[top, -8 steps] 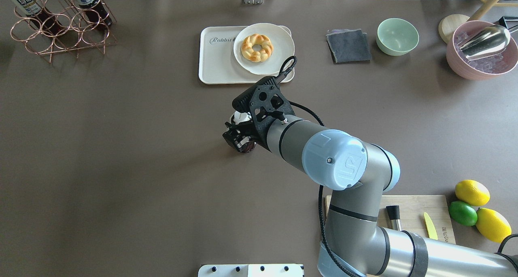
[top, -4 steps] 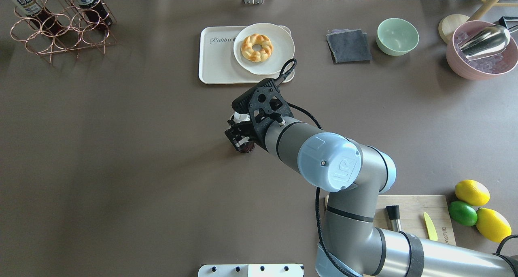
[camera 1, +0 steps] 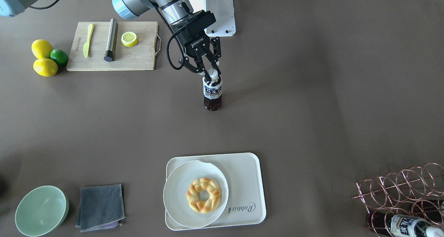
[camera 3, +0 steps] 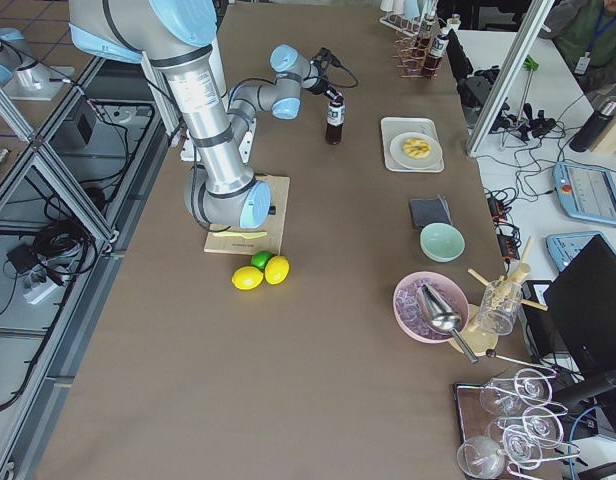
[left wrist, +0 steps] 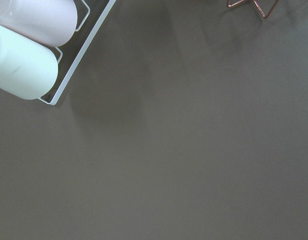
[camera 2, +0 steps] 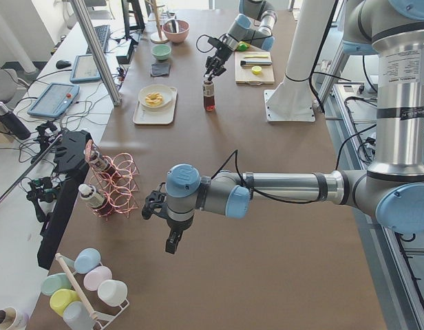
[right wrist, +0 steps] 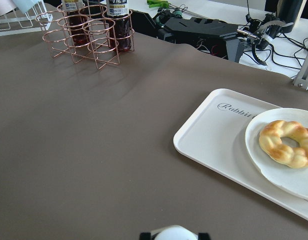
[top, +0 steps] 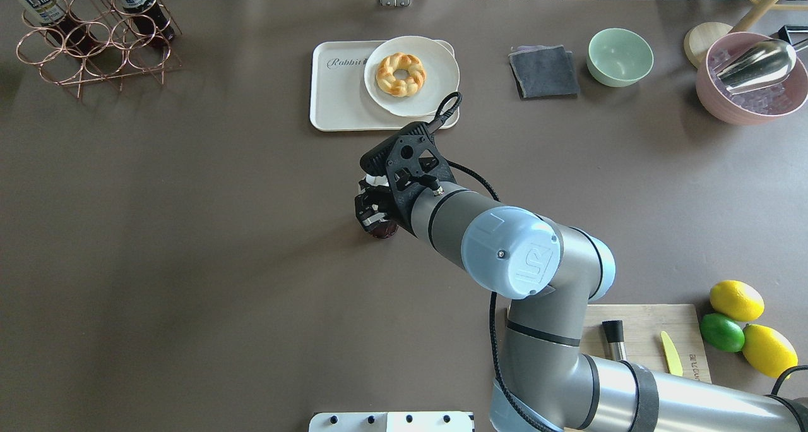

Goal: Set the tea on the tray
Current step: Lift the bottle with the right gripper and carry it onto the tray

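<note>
Dark brown table [top: 189, 293] (matte), tiled floor [camera 3: 38, 350] beyond

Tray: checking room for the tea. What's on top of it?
A white plate holding a braided doughnut covers the right part of the tray in the overhead view; its Rabbit-script side is bare. Under the plate is hidden.

Robotics lab: teach pendants [camera 2: 52, 100], aluminium frame posts [camera 2: 97, 51], loose cables [camera 3: 43, 245] around brown-covered table [top: 189, 242].

Overhead, the small clear plastic bottle of dark reddish-brown tea [top: 382, 231] is largely hidden by the right gripper [top: 372, 199]; the left gripper [camera 2: 171, 246] is out of view.
</note>
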`<act>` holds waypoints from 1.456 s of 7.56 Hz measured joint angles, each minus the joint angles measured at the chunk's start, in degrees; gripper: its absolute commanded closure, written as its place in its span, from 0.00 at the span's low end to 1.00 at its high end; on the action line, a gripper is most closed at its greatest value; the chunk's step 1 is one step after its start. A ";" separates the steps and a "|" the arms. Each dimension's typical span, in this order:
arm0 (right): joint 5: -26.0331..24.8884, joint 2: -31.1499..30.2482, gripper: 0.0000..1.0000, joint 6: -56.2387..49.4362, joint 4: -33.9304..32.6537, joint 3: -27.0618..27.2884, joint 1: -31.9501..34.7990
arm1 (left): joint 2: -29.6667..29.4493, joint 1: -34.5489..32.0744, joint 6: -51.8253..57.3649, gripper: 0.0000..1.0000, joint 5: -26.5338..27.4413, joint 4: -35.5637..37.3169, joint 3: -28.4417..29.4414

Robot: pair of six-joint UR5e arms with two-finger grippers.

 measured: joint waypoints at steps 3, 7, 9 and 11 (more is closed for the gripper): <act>0.08 2.00 1.00 1.22 -0.25 0.42 1.02 | 0.00 0.00 -0.05 0.01 -0.07 0.01 -0.29; 4.28 8.29 1.00 5.45 -5.43 -2.11 7.22 | 0.27 -0.08 -0.16 0.01 -0.63 5.32 0.10; 6.78 13.33 1.00 5.92 -7.01 -8.03 10.37 | 1.99 -0.26 -0.34 0.01 -1.09 9.00 0.23; 8.68 20.86 1.00 6.15 -7.06 -18.53 13.29 | 3.90 -0.72 -0.61 0.01 -4.13 9.50 0.23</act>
